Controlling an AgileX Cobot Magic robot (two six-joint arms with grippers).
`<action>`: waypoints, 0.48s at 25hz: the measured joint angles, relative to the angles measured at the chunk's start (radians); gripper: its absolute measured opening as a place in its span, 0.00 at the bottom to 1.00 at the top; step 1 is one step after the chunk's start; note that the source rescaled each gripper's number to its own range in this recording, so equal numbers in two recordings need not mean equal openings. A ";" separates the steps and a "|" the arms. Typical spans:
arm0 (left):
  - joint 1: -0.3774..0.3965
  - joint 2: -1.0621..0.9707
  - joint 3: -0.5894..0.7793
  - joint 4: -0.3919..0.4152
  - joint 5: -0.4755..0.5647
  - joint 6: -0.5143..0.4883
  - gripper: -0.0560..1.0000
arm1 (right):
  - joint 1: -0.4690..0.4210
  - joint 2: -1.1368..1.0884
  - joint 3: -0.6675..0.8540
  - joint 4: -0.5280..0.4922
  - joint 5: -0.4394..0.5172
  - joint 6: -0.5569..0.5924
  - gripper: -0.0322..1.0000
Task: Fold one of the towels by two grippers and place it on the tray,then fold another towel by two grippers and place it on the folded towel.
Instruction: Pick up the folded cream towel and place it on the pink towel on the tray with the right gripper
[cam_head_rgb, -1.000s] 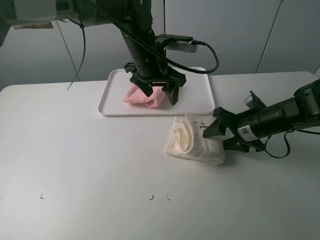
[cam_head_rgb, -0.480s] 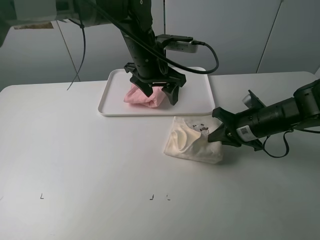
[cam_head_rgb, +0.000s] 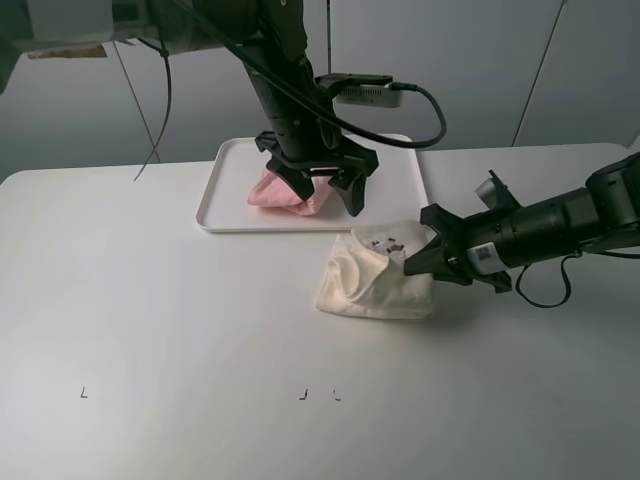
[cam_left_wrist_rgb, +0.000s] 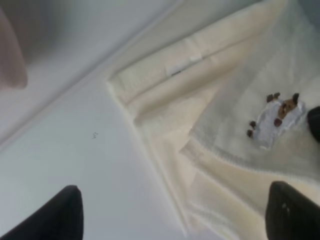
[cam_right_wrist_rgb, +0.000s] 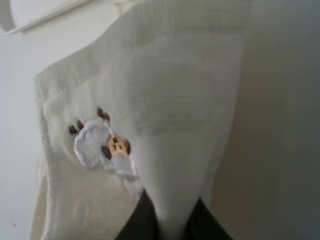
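Note:
A folded pink towel (cam_head_rgb: 278, 193) lies on the white tray (cam_head_rgb: 214, 216). My left gripper (cam_head_rgb: 322, 192) is open and empty, hanging over the tray's front part just right of the pink towel. In the left wrist view its dark fingertips (cam_left_wrist_rgb: 64, 212) spread wide above the cream towel (cam_left_wrist_rgb: 225, 130). The cream towel (cam_head_rgb: 372, 278), with a small sheep patch (cam_right_wrist_rgb: 104, 145), lies bunched on the table in front of the tray. My right gripper (cam_head_rgb: 420, 262) is shut on its right edge and lifts that edge; the right wrist view shows its gripper (cam_right_wrist_rgb: 165, 220) pinching the cloth (cam_right_wrist_rgb: 175, 90).
The tray's front rim (cam_left_wrist_rgb: 75, 90) lies close behind the cream towel. The black camera cable (cam_head_rgb: 425, 110) loops from the left arm above the tray. Small black marks (cam_head_rgb: 302, 395) sit on the white table near the front.
My right gripper has shut on the cream towel's right edge, raised it and pushed it leftward, shifting the towel left. My left gripper has drifted slightly right, away from the pink towel.

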 joint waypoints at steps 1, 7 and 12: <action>0.000 -0.020 0.035 0.006 -0.017 -0.003 0.94 | 0.000 0.001 -0.013 -0.017 0.005 0.011 0.07; 0.030 -0.253 0.427 0.019 -0.301 -0.022 0.94 | 0.000 0.001 -0.117 -0.188 0.010 0.133 0.07; 0.067 -0.432 0.696 0.025 -0.452 -0.020 0.94 | 0.000 0.001 -0.273 -0.343 0.083 0.276 0.07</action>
